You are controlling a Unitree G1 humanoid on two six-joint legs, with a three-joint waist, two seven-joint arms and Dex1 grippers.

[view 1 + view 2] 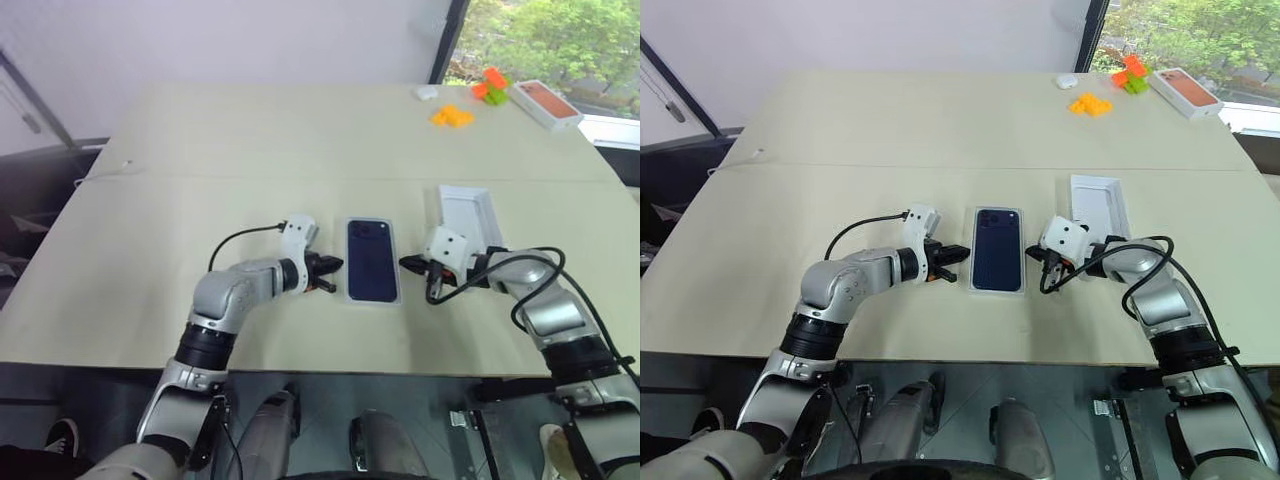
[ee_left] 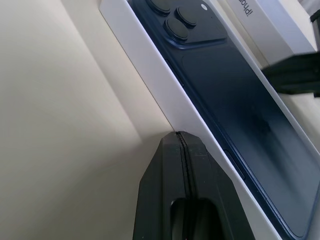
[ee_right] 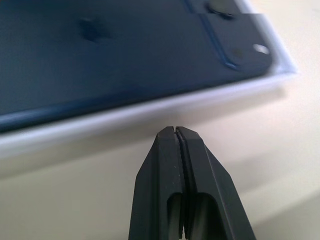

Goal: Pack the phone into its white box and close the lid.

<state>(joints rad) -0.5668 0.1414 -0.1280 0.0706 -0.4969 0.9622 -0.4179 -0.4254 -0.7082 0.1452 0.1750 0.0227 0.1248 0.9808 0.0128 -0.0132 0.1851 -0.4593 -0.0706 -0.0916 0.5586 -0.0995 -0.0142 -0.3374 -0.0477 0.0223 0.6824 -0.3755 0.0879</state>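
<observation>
The dark navy phone lies back up inside the white box at the middle of the table, camera cluster at the far end. The lid rests inside up just right of the box, a little farther back. My left gripper is shut and empty, its tip right at the box's left long edge, low over the table. My right gripper is also shut and empty. It points at the box's right long edge with a small gap to it, in front of the lid.
At the far right corner lie a white box with an orange-red top, orange pieces, a green and orange toy and a small white object. The table's front edge runs well in front of both grippers.
</observation>
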